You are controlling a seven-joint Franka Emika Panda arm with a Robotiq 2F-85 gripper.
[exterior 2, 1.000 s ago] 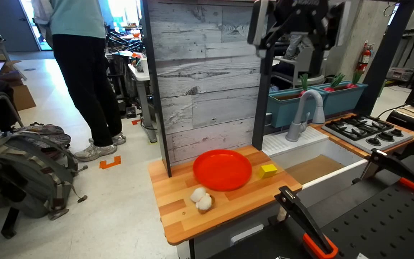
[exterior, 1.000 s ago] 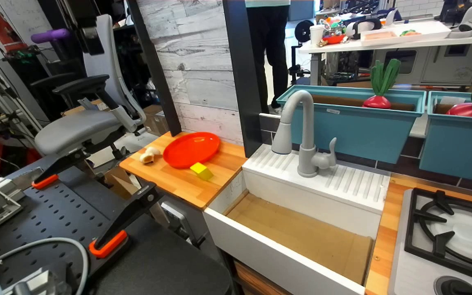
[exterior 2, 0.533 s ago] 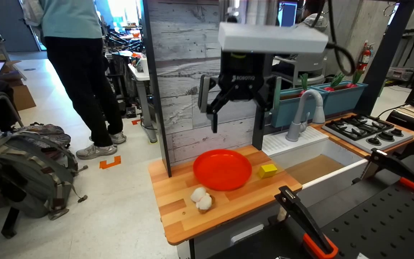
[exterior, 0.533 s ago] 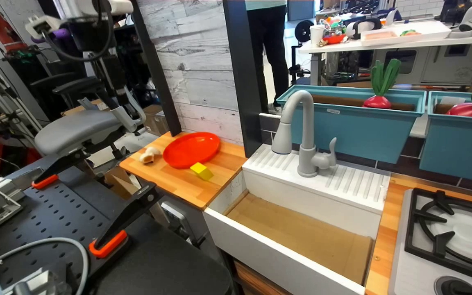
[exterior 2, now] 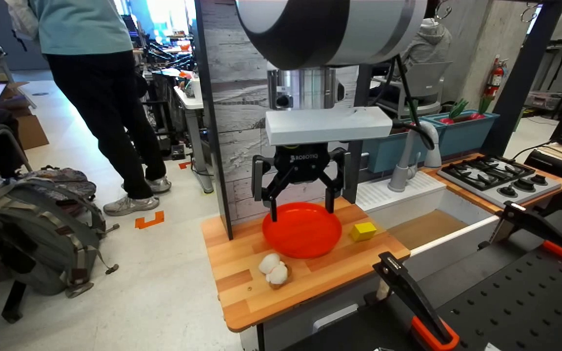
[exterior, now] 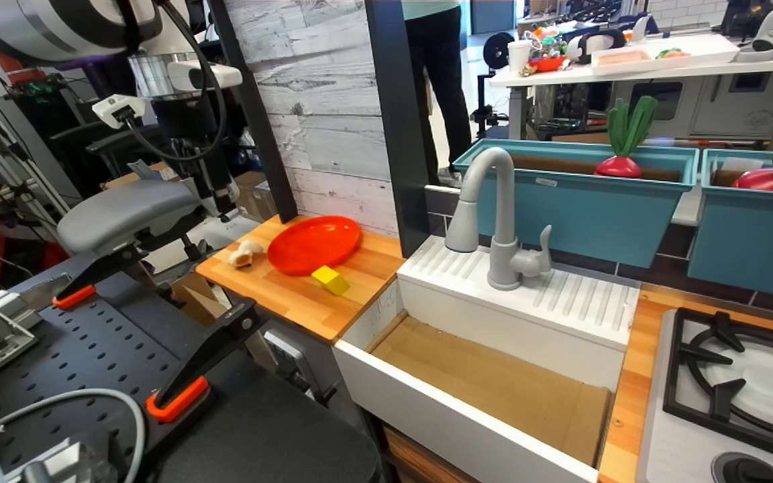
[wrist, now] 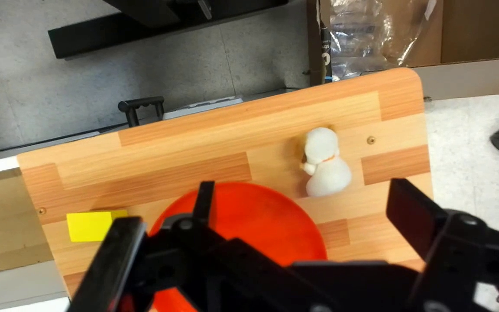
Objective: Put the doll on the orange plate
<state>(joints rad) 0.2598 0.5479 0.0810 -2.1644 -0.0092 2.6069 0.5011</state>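
The white doll (wrist: 328, 177), a rounded head on a plump body with a thin orange band between and tan-brown along one side, lies on the striped, wood-block worktop (exterior 2: 242, 304), just beside the round, shallow, glossy orange-red plate (exterior 2: 305, 240). Higher up, the black, hinged end effector (exterior 2: 302, 207) has its two fingers spread wide, gripping nothing. Near the plate's other side sits a yellow, straight-edged block (exterior 2: 363, 232). A grey, hooked faucet (exterior: 505, 208) stands on the ribbed ledge of a white sink (exterior: 453, 429).

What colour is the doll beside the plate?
The doll looks mostly white, with a thin orange line at its neck; it shows best in the wrist view.
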